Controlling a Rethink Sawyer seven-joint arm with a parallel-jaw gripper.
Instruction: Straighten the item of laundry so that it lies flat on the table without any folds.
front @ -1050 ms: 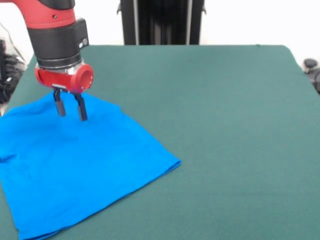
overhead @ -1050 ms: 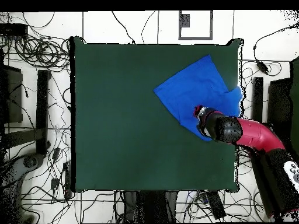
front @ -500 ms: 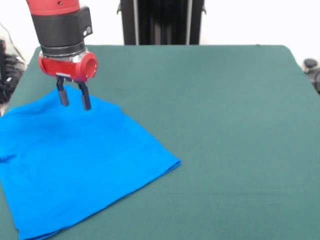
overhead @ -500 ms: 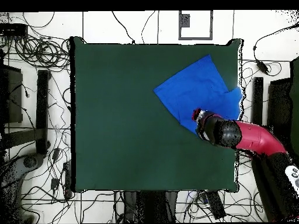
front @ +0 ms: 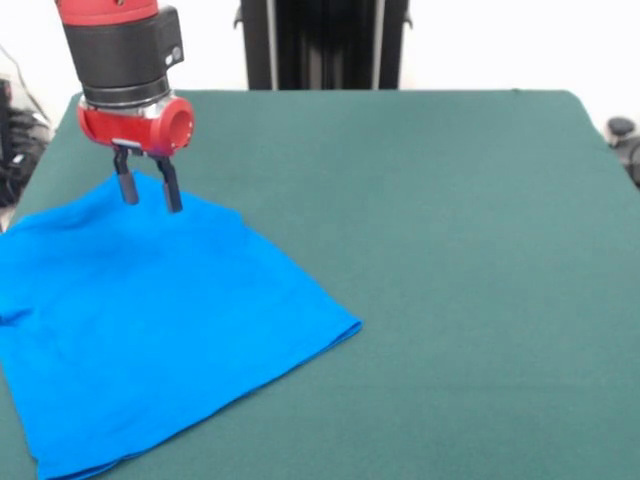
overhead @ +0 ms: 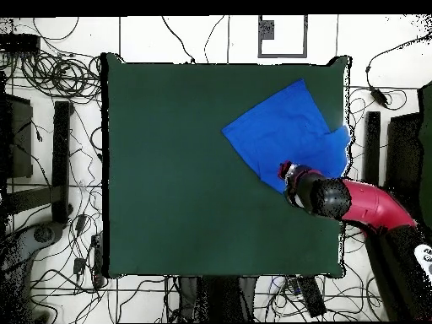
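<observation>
Bright, even light falls from overhead; the table point(front: 450, 250) shows no glare, and the T-shirt point(front: 150, 320) casts hardly any shadow. The focus is slightly soft.

Most of the green counter point(front: 450, 250) is bare and open; only the blue shirt point(front: 150, 320) covers one corner.

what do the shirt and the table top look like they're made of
Shirt: thin plain woven or knit cloth, probably cotton-like; matte bright blue, lying limp with soft creases and a thin edge. Table: top looks like dark green felt or similar fabric covering; matte, no shine, slightly fuzzy even surface. What lies under it can't be told.
</observation>
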